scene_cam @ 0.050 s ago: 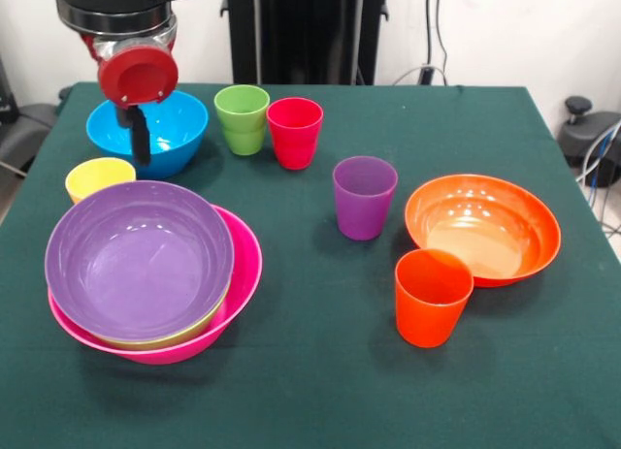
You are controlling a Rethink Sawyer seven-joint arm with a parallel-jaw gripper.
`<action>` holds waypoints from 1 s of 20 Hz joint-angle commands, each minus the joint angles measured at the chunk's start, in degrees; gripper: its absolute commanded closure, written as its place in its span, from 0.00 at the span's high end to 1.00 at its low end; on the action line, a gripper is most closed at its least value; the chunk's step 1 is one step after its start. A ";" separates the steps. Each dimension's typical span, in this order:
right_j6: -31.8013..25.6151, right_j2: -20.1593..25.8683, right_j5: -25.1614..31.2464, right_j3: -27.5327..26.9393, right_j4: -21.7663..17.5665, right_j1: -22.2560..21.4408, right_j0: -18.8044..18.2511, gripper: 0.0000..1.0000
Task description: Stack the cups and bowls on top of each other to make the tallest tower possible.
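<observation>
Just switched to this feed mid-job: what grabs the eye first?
The wide purple plastic bowl nested in the big pink plastic bowl at front left, a yellowish rim between them. Behind, the red and black gripper hangs before the blue plastic bowl. The orange plastic bowl sits right.

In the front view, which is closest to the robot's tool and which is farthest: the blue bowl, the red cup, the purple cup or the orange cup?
Counting from the tool:
1. Blue bowl, right behind the tool at the table's far left.
2. Red cup, off to its right, beside the green cup.
3. Purple cup, mid-table.
4. Orange cup, nearer the front right, by the orange bowl.
</observation>
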 commanded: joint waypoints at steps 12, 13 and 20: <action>-3.87 5.61 0.24 -10.41 -1.57 12.89 1.14 1.00; -3.73 5.69 -0.90 -9.81 -1.44 13.12 1.02 1.00; -1.96 4.96 -5.65 -2.18 -0.64 10.45 1.11 1.00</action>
